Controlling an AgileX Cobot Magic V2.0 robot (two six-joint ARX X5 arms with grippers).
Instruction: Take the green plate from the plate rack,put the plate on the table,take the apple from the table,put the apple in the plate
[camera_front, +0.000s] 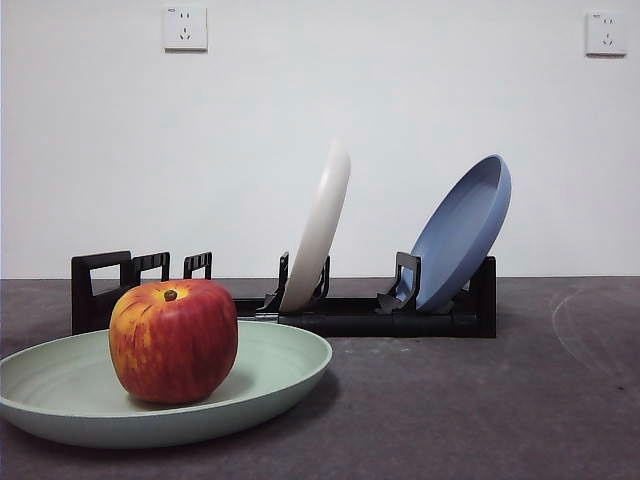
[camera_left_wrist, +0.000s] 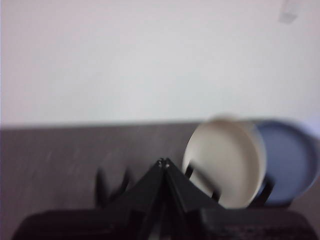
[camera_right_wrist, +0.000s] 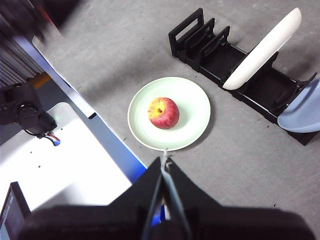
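One apple (camera_front: 173, 340) on green plate (camera_front: 280, 375); two plates (camera_front: 320, 228) racked.

Front cam sits super low, right at table height, looking level across at the wall, with the green plate (camera_front: 262, 385) and apple (camera_front: 173, 340) close and big and the plate rack (camera_front: 300, 305) behind. Right wrist cam hangs high, looking down on that same plate, apple and rack. Left wrist cam is blurry, low and near level, sharing only the rack's cream plate (camera_left_wrist: 225, 162) and blue plate (camera_left_wrist: 292, 167).
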